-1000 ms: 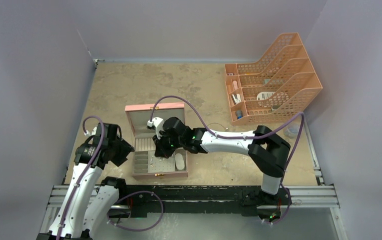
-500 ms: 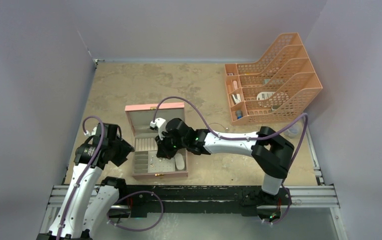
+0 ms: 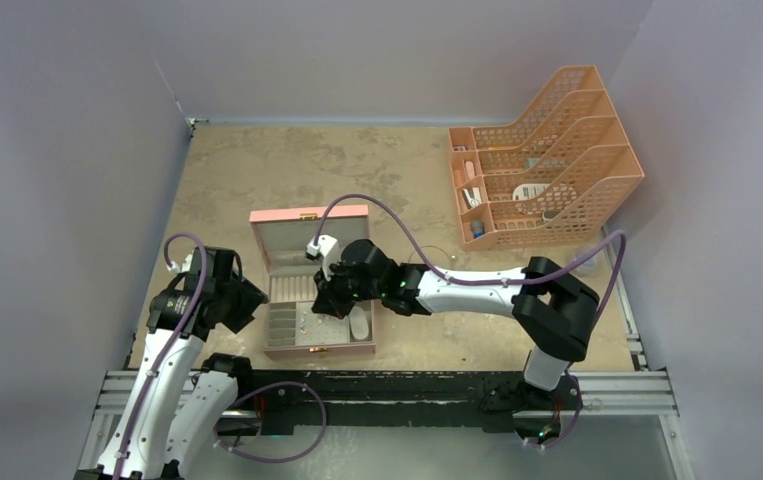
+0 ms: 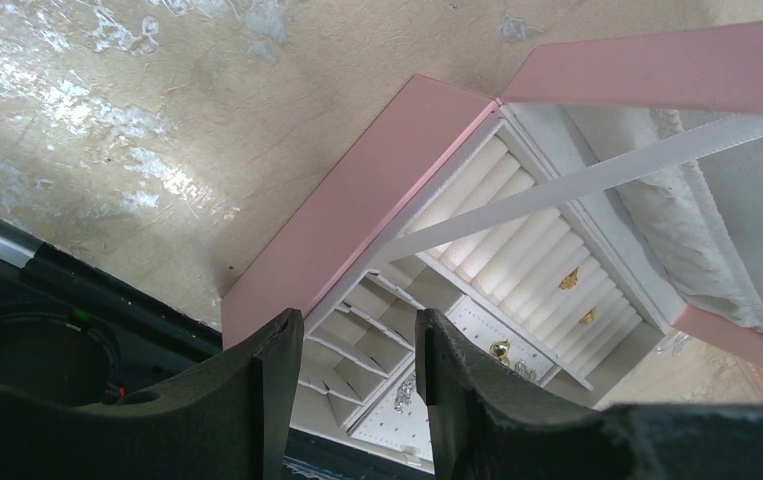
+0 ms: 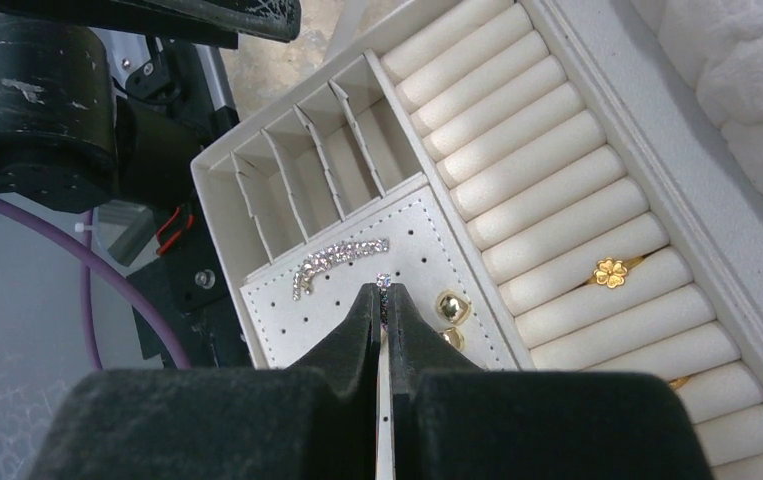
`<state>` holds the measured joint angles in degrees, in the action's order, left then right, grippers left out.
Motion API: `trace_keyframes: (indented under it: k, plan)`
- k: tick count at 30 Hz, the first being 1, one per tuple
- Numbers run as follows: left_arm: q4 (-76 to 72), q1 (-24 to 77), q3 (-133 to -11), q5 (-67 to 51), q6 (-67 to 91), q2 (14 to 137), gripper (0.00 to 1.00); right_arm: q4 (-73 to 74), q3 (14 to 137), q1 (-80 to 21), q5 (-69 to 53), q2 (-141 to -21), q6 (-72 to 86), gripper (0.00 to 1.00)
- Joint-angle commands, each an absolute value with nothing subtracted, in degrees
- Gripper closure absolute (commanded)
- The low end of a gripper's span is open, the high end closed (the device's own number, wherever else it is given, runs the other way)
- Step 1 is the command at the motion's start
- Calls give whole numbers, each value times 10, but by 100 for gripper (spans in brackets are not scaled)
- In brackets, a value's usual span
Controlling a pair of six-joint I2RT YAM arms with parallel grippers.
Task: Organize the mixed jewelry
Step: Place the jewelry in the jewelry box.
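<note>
The right jaws are pressed fully together, with a tiny sparkly stud (image 5: 384, 280) pinched at their very tip. It hangs just above the white perforated pad (image 5: 287, 310) inside the open pink box (image 4: 357, 220). On that pad, just left of the tip, lies a curved silvery strip of stones (image 5: 338, 262); just right of the tip sit gold earrings (image 5: 449, 306). Further right, a gold clover ring (image 5: 611, 271) is tucked between the padded rolls (image 5: 537, 190). The left jaws stand partly open, gripping nothing that shows — poised at the box's left side, where it rests on the counter (image 3: 257, 170).
</note>
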<state>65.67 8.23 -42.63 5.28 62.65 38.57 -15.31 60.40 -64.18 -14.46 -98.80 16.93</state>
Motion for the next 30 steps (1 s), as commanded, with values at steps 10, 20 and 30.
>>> trace_keyframes:
  k: [10, 20, 30]
  plan:
    - [648, 81, -440, 58, 636, 384, 55, -171, 630, -645, -173, -997, 156, 100]
    - [649, 81, -440, 58, 636, 383, 55, -167, 636, -645, -174, -1005, 157, 100]
    - [648, 81, -440, 59, 636, 384, 55, -176, 637, -645, -165, -1011, 158, 100]
